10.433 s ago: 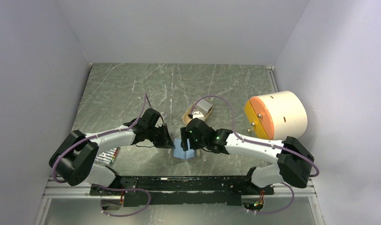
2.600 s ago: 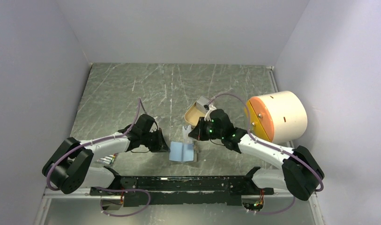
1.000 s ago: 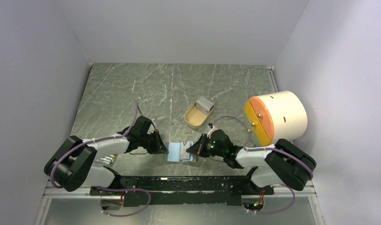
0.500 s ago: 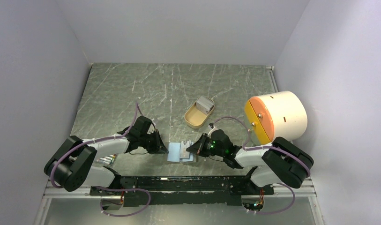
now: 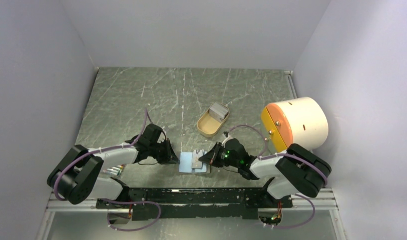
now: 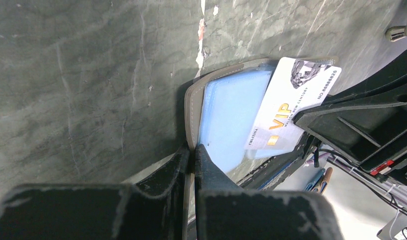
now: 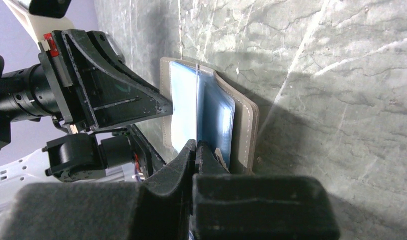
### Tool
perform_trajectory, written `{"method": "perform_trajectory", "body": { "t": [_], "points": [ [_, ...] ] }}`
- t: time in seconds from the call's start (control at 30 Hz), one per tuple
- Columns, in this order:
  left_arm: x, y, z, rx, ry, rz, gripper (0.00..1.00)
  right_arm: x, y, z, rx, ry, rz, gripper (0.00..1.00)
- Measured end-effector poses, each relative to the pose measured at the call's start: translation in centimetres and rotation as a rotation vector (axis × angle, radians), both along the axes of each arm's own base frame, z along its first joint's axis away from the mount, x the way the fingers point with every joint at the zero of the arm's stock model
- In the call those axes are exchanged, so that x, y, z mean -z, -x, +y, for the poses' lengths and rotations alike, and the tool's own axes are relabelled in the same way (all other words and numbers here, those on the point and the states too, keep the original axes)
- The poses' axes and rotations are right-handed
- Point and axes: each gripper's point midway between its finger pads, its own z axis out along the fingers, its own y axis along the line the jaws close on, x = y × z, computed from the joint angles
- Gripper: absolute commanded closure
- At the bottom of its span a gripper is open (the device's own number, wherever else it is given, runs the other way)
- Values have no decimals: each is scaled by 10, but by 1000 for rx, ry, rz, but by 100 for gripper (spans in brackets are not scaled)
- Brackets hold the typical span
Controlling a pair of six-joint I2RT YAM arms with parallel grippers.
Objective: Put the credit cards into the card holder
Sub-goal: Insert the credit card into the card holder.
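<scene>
Your right arm had come down from the tan oval plastic tray to the near edge of the scratched grey-green stone-look tabletop. There the soft squarish grey-olive fold-over wallet lay open, smooth blue lining up. Your left gripper pinched its left flap; your right gripper clamped a glossy white rectangular VIP card slanted over the lining.

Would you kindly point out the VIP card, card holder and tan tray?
VIP card (image 6: 287,106), left wrist view, white face.
card holder (image 6: 230,120), left wrist view, blue inner pocket.
tan tray (image 5: 207,126), top view, bare floor.
</scene>
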Motion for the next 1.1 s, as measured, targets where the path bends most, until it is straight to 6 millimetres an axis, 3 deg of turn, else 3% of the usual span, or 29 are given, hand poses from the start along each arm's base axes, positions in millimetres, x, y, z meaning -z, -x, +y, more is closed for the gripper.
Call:
{"method": "perform_trajectory", "body": {
  "t": [0.37,1.1],
  "points": [
    [0,0,0,0,1,0,91,-6,2,-2,1,-15,-11,100],
    [-1,0,0,0,2,-2,91,3,10,1,-32,-5,13,100]
  ]
}}
